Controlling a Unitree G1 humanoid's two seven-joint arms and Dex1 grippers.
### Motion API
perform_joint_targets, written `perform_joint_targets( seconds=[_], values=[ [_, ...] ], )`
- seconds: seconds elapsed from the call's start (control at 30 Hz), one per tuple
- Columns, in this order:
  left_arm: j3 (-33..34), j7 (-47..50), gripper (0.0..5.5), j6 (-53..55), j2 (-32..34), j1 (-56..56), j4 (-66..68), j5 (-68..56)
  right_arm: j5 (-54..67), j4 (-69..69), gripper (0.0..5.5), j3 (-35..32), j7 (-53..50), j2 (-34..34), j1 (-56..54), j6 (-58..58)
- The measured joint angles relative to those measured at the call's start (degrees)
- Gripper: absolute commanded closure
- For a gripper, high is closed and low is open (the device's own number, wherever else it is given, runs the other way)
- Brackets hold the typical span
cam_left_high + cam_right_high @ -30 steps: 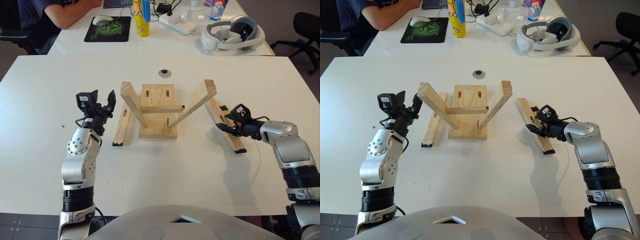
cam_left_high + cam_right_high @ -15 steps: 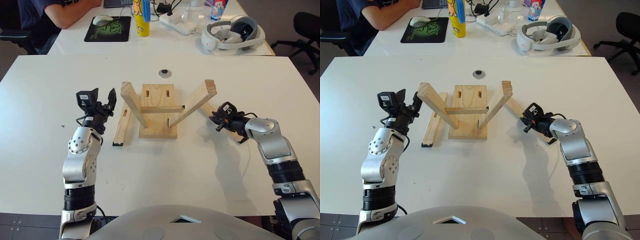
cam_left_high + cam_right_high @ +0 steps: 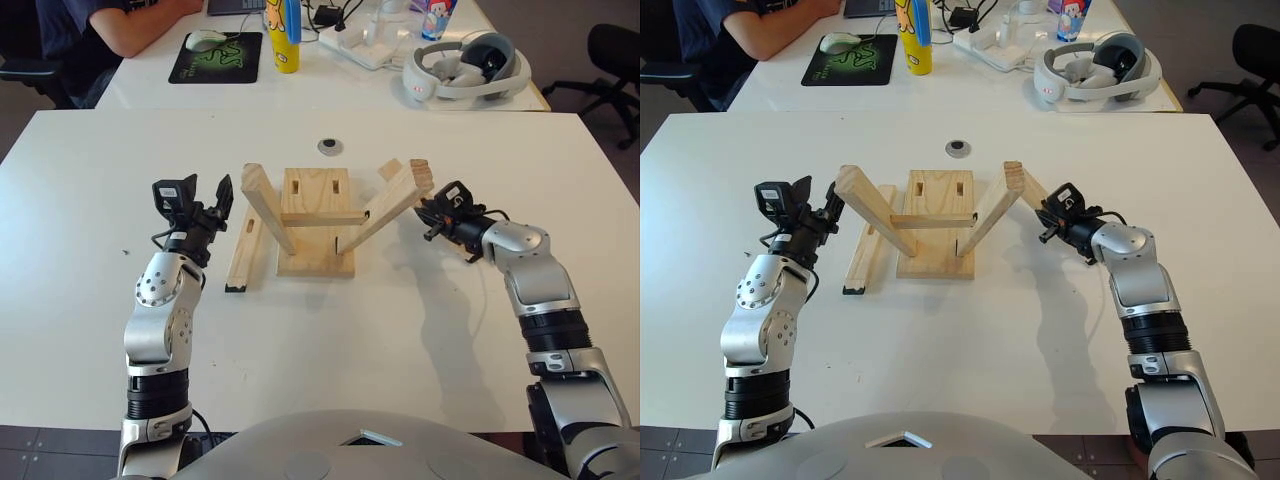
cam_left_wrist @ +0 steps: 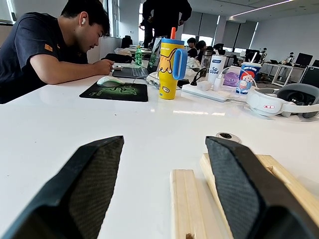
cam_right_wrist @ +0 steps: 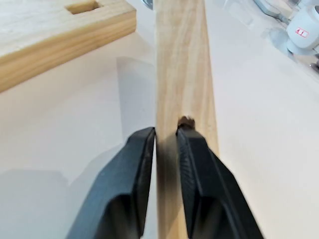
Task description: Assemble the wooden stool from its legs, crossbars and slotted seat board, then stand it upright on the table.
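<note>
Wooden seat board (image 3: 316, 252) lies flat at the centre of the table (image 3: 90, 170), with two slanted legs (image 3: 268, 210) and a crossbar (image 3: 322, 217) fitted. Right gripper (image 3: 428, 214) pinches a loose leg (image 3: 390, 170) just right. Left gripper (image 3: 212, 200), fingers spread, hovers beside another leg (image 3: 242, 252) left.

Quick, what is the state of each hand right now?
Left hand: open, holding nothing.
Right hand: closed on the loose wooden leg.
</note>
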Motion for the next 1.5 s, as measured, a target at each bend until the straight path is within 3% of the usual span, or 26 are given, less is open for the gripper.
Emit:
perform_joint_targets(
  seconds=[0.2, 0.37, 0.5, 0.67, 0.8, 1.5],
  values=[
    [-0.24, 0.0, 2.45, 0.54, -0.01, 0.02, -0.1, 0.0, 8.64, -3.26, 3.98, -6.26, -2.61, 5.15, -2.17, 12.15],
    [-0.27, 0.26, 2.45, 0.57, -0.1, 0.18, -0.33, 0.01, 8.85, -2.13, 3.98, -8.45, -5.35, 4.79, -4.39, 10.78],
    [-0.41, 0.74, 2.45, 0.55, -0.61, 0.96, -0.93, 0.09, 5.13, 5.38, 3.98, -8.35, -3.41, -1.16, -7.31, 4.31],
    [-0.28, 1.26, 2.45, 0.46, -1.09, 1.46, -1.29, 0.21, -0.47, 21.49, 3.98, -4.62, 7.86, -12.64, -13.23, -6.15],
    [-0.11, 1.71, 2.45, 0.31, -1.38, 1.65, -1.3, 0.49, -2.87, 31.56, 3.98, -2.3, 13.43, -14.96, -16.33, -11.3],
    [0.14, 1.03, 2.45, 0.37, -1.12, 1.13, -1.25, 0.45, -1.72, 27.4, 3.98, -1.0, 18.24, -11.25, -7.33, -9.26]
  ],
)
